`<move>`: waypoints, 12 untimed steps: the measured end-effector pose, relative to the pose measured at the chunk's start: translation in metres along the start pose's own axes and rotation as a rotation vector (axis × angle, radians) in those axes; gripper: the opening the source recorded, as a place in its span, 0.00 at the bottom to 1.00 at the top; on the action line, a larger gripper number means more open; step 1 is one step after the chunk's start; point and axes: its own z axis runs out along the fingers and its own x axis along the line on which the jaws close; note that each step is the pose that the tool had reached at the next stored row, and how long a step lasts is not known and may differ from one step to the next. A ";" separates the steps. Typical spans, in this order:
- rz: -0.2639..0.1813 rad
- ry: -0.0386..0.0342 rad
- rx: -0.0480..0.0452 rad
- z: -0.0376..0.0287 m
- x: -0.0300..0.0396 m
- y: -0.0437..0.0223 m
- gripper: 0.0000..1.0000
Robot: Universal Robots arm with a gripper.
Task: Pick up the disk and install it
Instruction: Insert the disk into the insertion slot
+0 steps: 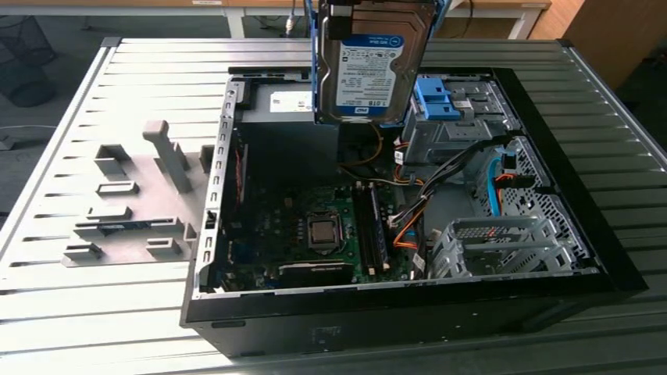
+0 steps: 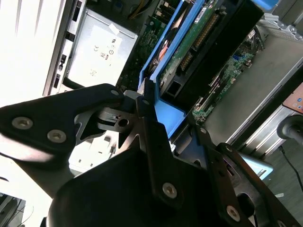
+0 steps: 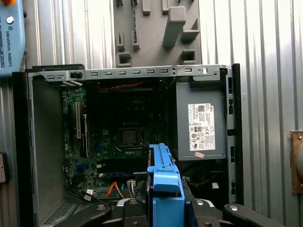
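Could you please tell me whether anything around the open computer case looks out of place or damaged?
Nothing looks damaged or spilled. Only the disk is out of place: the claw holds it upright above the open case, not yet installed in it.

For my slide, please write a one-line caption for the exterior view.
Silver rectangular hard disk in blue plastic frame hangs upright above the open black computer case.

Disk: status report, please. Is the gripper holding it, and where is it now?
Gripper shut on disk. Disk upright, in the air over the open case, not installed. Loose cables inside the case.
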 end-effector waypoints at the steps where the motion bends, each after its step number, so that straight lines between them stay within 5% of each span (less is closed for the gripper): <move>1: 0.000 0.0000 0.0000 0.0000 0.0000 0.0000 0.37; 8: 0.000 0.0003 0.0000 0.0000 0.0004 0.0000 0.37; 12: 0.000 0.0003 0.0000 -0.0002 0.0099 -0.0007 0.37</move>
